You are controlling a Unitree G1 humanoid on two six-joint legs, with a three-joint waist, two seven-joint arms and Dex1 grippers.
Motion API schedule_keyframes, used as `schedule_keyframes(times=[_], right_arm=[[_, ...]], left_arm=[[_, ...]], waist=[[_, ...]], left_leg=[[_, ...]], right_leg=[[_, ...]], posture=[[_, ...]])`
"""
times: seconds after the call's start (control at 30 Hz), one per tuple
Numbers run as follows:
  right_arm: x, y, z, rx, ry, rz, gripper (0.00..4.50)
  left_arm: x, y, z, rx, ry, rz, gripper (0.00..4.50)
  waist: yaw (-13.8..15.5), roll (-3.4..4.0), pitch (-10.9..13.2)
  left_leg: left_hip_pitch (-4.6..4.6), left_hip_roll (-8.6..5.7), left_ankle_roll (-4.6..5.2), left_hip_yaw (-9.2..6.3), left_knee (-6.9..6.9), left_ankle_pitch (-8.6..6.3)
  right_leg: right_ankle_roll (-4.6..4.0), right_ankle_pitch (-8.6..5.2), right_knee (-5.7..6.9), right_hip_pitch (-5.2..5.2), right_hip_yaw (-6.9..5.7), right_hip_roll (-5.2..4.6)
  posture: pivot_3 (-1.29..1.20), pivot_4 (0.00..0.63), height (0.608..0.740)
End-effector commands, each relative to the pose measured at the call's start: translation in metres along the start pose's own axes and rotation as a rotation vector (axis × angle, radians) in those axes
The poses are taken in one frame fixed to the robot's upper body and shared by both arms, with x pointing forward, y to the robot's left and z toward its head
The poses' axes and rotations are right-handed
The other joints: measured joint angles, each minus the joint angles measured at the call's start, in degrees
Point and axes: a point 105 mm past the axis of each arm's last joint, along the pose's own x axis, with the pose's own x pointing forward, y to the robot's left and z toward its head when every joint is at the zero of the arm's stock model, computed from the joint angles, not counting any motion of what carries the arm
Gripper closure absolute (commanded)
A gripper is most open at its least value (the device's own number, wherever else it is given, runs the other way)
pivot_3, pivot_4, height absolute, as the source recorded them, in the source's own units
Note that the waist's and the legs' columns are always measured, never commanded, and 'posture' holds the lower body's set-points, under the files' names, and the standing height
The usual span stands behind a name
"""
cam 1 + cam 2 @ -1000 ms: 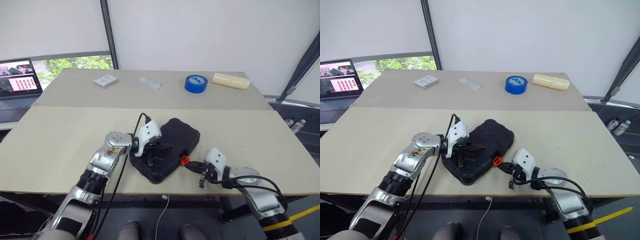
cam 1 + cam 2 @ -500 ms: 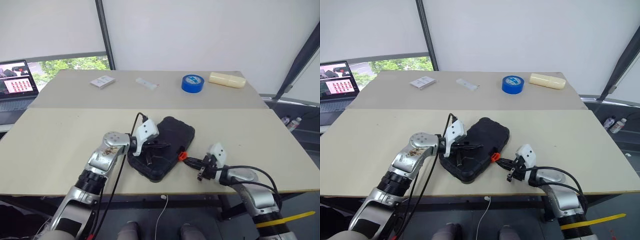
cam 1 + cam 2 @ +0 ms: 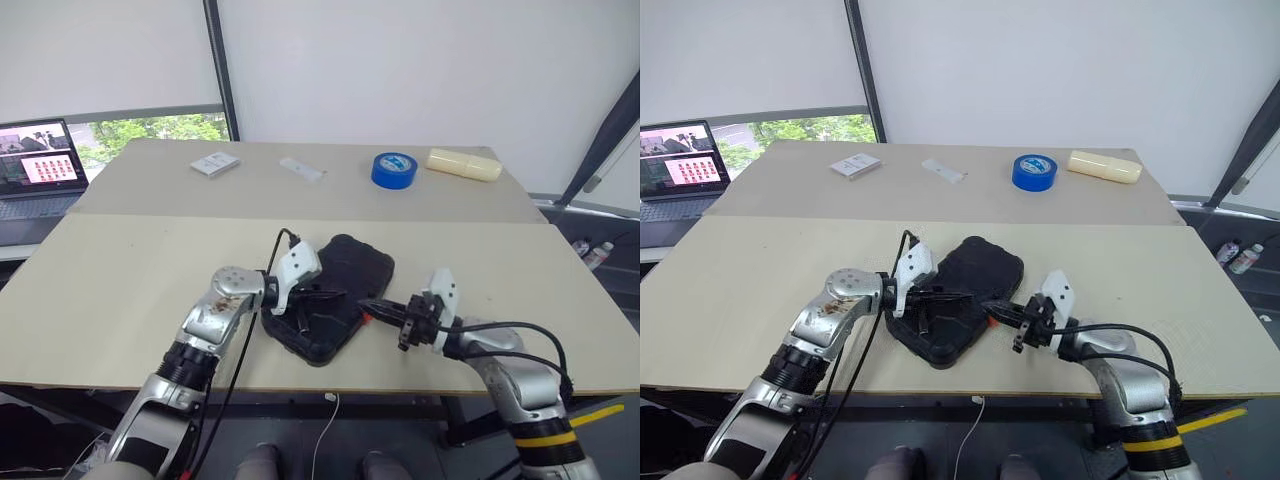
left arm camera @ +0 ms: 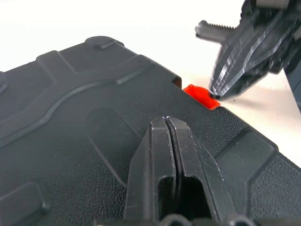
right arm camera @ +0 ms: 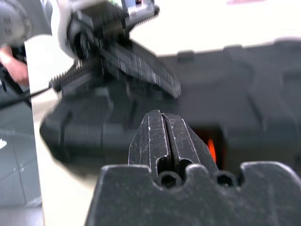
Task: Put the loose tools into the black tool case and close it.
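Right claw (image 3: 372, 305) risen to orange latch (image 4: 200, 95), ribbed black case (image 3: 335, 300)

Beige tabletop (image 3: 120, 290), two boards butted, seam running across beyond both claws. Closed black tool case (image 3: 335, 295) lies flat on the near board, between the left claw (image 3: 335, 294) and right claw (image 3: 372, 305), its orange latch (image 4: 200, 95) on the edge toward the right claw. On the far board, well beyond the claws: blue tape roll (image 3: 393, 169), pale yellow oblong block (image 3: 463, 163) beside it, a small white strip (image 3: 301, 168), and a flat white card packet (image 3: 214, 163) farther to the left claw's side.
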Motion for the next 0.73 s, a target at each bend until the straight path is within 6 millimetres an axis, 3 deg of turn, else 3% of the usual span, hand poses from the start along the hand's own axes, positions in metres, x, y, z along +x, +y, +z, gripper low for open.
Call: schedule_keyframes(times=[0.03,0.13,0.2,0.23,0.27,0.4,0.43,0.53,0.73], right_arm=[[-0.024,-0.008,0.029,-0.138,-0.062,-0.041,3.92],[-0.051,-0.017,0.026,-0.291,-0.002,-0.068,3.02],[-0.068,-0.025,0.027,-0.378,0.018,-0.091,2.21],[-0.075,-0.028,0.026,-0.402,0.034,-0.091,2.03],[-0.080,-0.030,0.025,-0.419,0.044,-0.090,1.56],[-0.100,-0.038,0.014,-0.503,0.113,-0.052,0.24],[-0.106,-0.041,0.010,-0.487,0.139,-0.050,0.05],[-0.116,-0.049,0.007,-0.477,0.171,-0.054,0.05],[-0.117,-0.058,0.005,-0.521,0.179,-0.065,0.05]], left_arm=[[-0.030,0.005,0.000,-0.024,-0.125,0.043,3.79],[-0.084,0.017,0.010,0.025,-0.222,0.154,2.68],[-0.120,0.020,-0.002,0.077,-0.135,0.237,1.96],[-0.135,0.022,-0.014,0.074,-0.059,0.282,1.77],[-0.144,0.022,-0.022,0.070,-0.008,0.311,1.29],[-0.183,0.017,-0.045,0.098,0.125,0.424,0.04],[-0.192,0.012,-0.052,0.095,0.160,0.438,0.00],[-0.214,-0.001,-0.067,0.045,0.217,0.489,0.00],[-0.229,-0.007,-0.076,0.012,0.231,0.559,0.00]], waist=[[-0.32,0.01,0.01],[-0.81,-0.04,0.06],[-1.10,-0.13,0.15],[-1.20,-0.16,0.18],[-1.17,-0.16,0.21],[-0.38,-0.23,0.29],[-0.12,-0.30,0.34],[-0.03,-0.37,0.38],[-0.12,-0.40,0.41]], left_leg=[[0.00,0.01,0.04,-0.01,-0.01,0.03],[0.00,0.04,0.04,0.00,-0.08,0.03],[0.00,0.10,0.05,0.00,-0.19,0.03],[0.00,0.11,0.05,0.01,-0.22,0.03],[0.00,0.10,0.05,0.04,-0.35,0.04],[0.00,0.07,-0.06,0.15,-0.41,-0.03],[-0.01,0.06,-0.12,0.16,-0.42,-0.06],[-0.08,0.09,-0.39,0.32,-0.44,-0.23],[-0.08,0.12,-0.41,0.41,-0.59,-0.24]], right_leg=[[0.00,0.00,0.01,-0.02,0.00,0.01],[-0.02,-0.01,0.02,-0.09,0.00,0.03],[-0.09,-0.04,0.04,-0.17,0.00,0.09],[-0.12,-0.06,0.04,-0.24,0.00,0.10],[-0.14,-0.06,0.02,-0.28,0.00,0.08],[-0.16,-0.08,-0.07,-0.34,0.01,-0.05],[-0.16,-0.08,-0.10,-0.35,0.01,-0.07],[-0.21,-0.07,-0.13,-0.69,0.00,-0.20],[-0.28,-0.03,-0.09,-0.78,-0.04,-0.25]], posture=[[0.00,0.150,0.740],[0.00,0.150,0.740],[0.00,0.150,0.740],[0.00,0.150,0.740],[0.00,0.150,0.740],[0.00,0.150,0.740],[0.00,0.150,0.740],[0.00,0.150,0.740],[0.00,0.150,0.740]])
